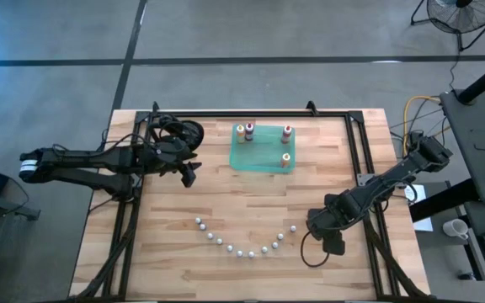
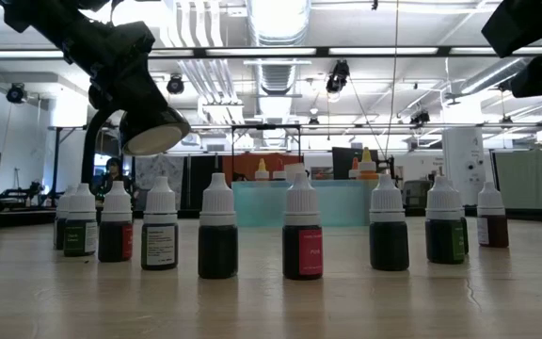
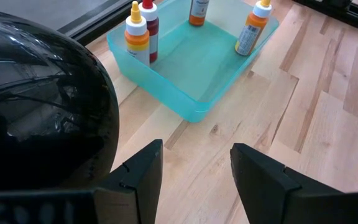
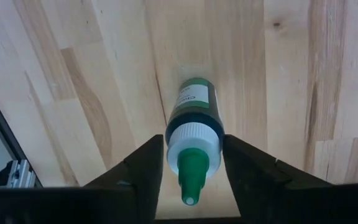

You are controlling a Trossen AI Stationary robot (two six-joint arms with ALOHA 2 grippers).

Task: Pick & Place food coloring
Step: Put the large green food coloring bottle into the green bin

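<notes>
My right gripper (image 1: 312,223) (image 4: 193,171) is shut on a small dark green bottle (image 4: 191,102) with a white collar and green tip. It is at the right end of an arc of small white-capped bottles (image 1: 240,252) (image 2: 302,235) standing on the wooden table. A translucent green tray (image 1: 259,162) (image 3: 191,68) at the far middle holds several orange- and red-tipped bottles (image 1: 285,159). My left gripper (image 1: 190,174) (image 3: 197,180) is open and empty, left of the tray. My right gripper pinches the green bottle at its white collar (image 4: 194,140), just below the green tip, between its two fingers. The fingers come from above, pointing down. The bottle stands on the table below them, tip toward the wrist. It does not show among the standing bottles in the low view.
A black frame rail (image 1: 251,114) runs along the table's far and side edges. A black round part (image 1: 189,132) sits by my left wrist. A cable loop (image 1: 314,257) lies near my right gripper. Bare wood (image 1: 251,198) lies between tray and arc.
</notes>
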